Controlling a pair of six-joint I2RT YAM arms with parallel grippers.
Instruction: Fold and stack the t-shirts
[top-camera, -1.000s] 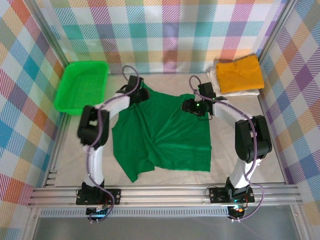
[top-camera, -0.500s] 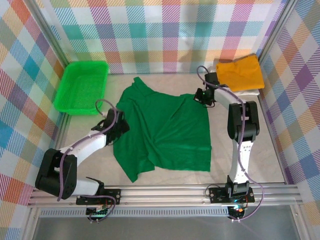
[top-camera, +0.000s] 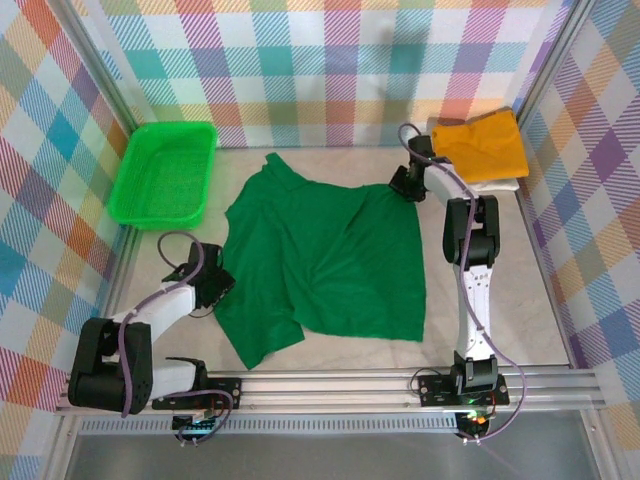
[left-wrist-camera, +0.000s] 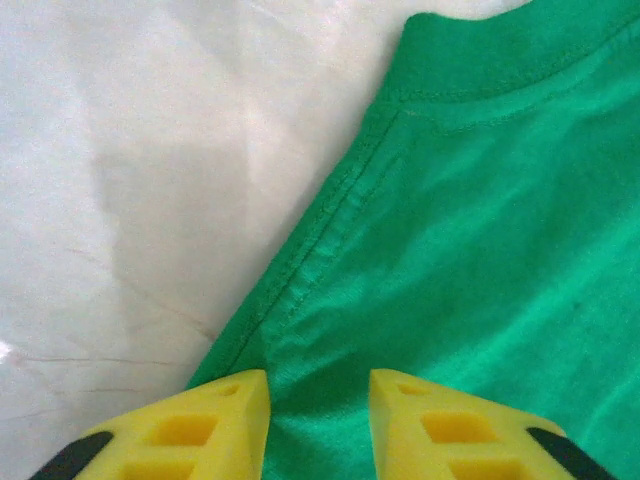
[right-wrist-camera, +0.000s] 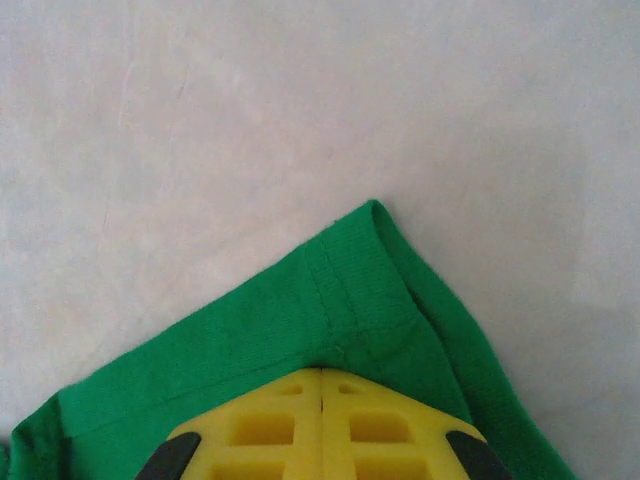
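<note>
Shifted green t-shirt in closed right gripper

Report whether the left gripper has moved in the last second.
Yes. The left gripper has come down the top view, from level with the green basket to well below its near rim.

Three soft cloth shirts: one dark green t-shirt, a corner between the jaws of the right gripper; one mustard yellow t-shirt and one white t-shirt just beyond them. One bright green plastic mesh basket.
</note>
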